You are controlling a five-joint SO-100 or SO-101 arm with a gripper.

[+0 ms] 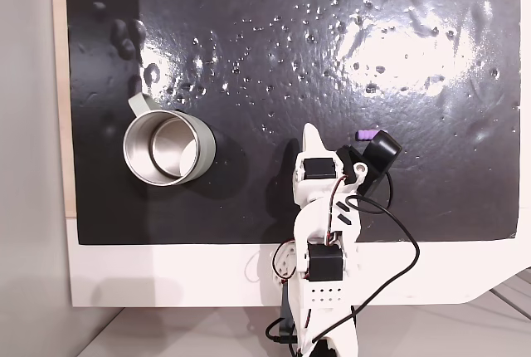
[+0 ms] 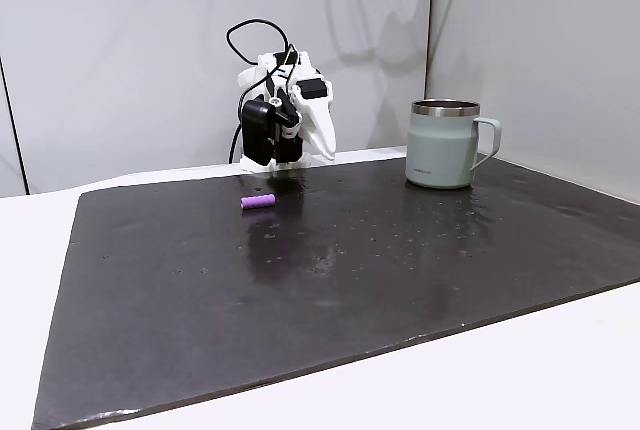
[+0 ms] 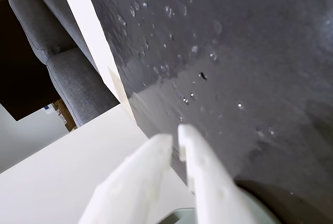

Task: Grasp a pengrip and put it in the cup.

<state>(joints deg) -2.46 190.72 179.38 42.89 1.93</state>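
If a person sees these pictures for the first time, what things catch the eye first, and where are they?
The shiny steel cup stands out on the left of the black mat in a fixed view from above. A tiny purple pengrip lies on the mat in front of the folded white arm. In the wrist view the claw is closed and holds nothing.

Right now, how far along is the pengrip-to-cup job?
Nothing done yet. The purple pengrip lies loose on the black mat, the steel mug is empty, and the gripper, folded back near the base, holds nothing. Reach, grasp and drop all remain.
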